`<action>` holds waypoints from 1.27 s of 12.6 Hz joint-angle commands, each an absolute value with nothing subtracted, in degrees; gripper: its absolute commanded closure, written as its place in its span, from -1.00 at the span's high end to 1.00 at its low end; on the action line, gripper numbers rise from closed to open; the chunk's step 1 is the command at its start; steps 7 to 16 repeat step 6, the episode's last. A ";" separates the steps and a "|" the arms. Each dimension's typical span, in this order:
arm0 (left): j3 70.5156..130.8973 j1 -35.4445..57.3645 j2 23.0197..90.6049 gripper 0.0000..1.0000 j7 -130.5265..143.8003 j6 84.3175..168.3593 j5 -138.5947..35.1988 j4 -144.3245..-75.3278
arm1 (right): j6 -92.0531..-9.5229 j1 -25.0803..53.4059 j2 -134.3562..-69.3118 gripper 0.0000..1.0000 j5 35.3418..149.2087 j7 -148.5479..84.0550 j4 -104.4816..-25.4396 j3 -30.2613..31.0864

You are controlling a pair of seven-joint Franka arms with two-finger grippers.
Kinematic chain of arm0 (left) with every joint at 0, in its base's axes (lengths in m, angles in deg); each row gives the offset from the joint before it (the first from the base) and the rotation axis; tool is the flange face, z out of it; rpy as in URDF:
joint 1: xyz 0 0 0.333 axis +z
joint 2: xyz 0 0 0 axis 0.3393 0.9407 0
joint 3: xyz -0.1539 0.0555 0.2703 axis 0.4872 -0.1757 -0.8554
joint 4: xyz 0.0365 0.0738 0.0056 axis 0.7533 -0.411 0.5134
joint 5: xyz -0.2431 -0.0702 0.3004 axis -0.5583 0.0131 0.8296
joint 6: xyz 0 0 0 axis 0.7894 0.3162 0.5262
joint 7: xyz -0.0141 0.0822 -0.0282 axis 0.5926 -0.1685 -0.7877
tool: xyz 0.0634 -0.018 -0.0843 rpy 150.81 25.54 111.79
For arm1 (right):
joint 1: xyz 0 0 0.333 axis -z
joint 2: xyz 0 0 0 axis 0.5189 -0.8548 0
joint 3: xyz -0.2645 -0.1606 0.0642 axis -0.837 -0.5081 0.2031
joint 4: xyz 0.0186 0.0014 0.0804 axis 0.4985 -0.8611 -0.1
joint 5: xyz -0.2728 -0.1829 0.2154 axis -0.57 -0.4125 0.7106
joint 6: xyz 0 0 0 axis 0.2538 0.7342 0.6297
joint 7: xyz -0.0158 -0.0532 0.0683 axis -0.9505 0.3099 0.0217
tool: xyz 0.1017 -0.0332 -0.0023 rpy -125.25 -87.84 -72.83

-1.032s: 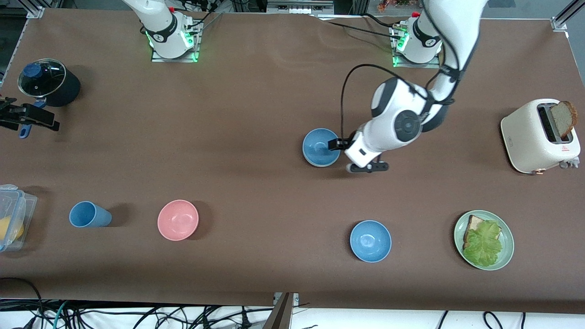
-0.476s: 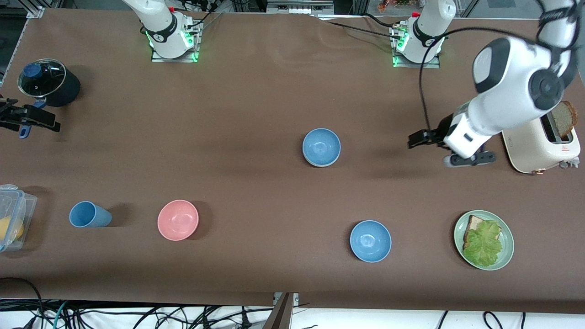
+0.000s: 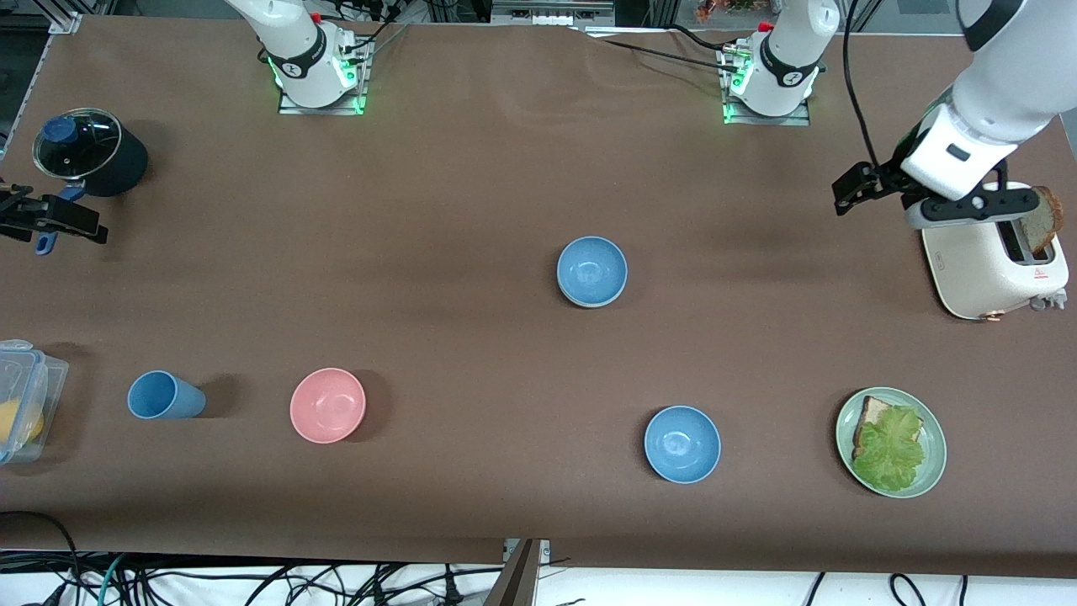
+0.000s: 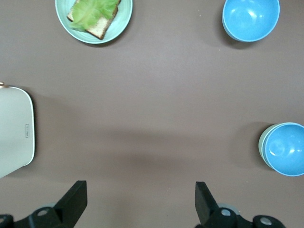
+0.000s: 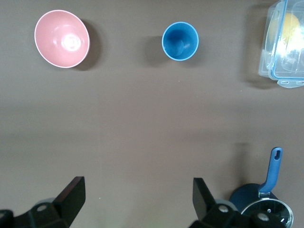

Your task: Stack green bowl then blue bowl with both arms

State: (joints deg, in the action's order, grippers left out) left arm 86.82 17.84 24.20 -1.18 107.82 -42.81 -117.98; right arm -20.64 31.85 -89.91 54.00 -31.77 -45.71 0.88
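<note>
Two bowls sit nested at the middle of the surface [image 3: 505, 168], and both grippers hang well apart from them. At the right arm's end, the right gripper [image 5: 137, 194] hovers beside the lidded pot [image 3: 84, 151], jaws released and holding nothing. A clear container [image 3: 25, 396], blue cup [image 3: 164, 396] and pink bowl [image 3: 327, 405] lie nearer the front camera. At the centre the blue bowl [image 3: 591, 269] rests inside the green bowl [image 4: 261, 146], of which only a thin mint rim shows. A second blue bowl [image 3: 681, 443] stands alone, nearer the camera. Toward the left arm's end sit a green plate [image 3: 930, 471] of bread and lettuce and a toaster [image 3: 976, 269] holding a bread slice [image 3: 1042, 217]. The left gripper [image 4: 140, 194] hangs by that toaster, jaws spread wide and empty.
</note>
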 commanded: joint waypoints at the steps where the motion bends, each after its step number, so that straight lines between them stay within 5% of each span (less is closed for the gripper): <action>1: 86.60 18.16 27.23 1.00 -0.27 106.65 -41.83 -114.27 | -21.39 32.23 -89.18 1.00 52.79 -31.13 -46.53 1.73; 16: 86.42 18.60 27.32 1.00 -0.01 104.98 -41.65 -113.65 | -21.48 32.23 -89.18 1.00 52.79 -31.13 -46.53 1.73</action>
